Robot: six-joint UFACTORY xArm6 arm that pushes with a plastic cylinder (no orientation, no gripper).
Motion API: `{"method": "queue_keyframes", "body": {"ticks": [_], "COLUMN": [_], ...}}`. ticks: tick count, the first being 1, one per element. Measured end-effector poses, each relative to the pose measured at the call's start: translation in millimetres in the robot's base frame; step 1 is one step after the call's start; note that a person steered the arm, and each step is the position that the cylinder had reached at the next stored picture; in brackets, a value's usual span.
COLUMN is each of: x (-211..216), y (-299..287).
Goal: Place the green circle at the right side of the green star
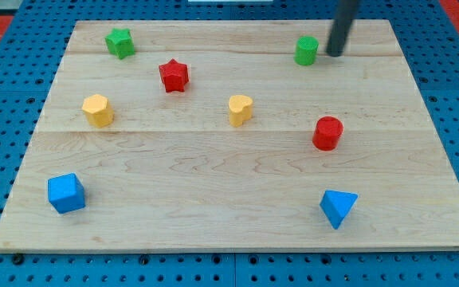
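The green circle (pixel 307 50) stands near the view's top, right of centre, on the wooden board (pixel 237 191). The green star (pixel 120 42) sits near the board's top left corner, far to the left of the circle. My tip (pixel 335 54) is the lower end of the dark rod that comes down from the view's top. It is moving just right of the green circle, very close to it, with a thin gap showing.
A red star (pixel 174 75), a yellow hexagon (pixel 98 110) and a yellow heart-like block (pixel 240 109) lie between the two green blocks and below. A red cylinder (pixel 327 132), a blue cube (pixel 66 193) and a blue triangle (pixel 339 207) lie lower down.
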State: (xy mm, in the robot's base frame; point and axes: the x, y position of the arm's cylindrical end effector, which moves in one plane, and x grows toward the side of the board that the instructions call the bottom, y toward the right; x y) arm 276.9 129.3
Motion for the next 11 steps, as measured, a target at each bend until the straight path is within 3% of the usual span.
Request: {"method": "queue_keyframes", "body": {"ticks": [1, 2, 3, 5, 8, 11], "x": [0, 1, -27, -31, -48, -48], "y": [-89, -108, -84, -212, -246, -223]}}
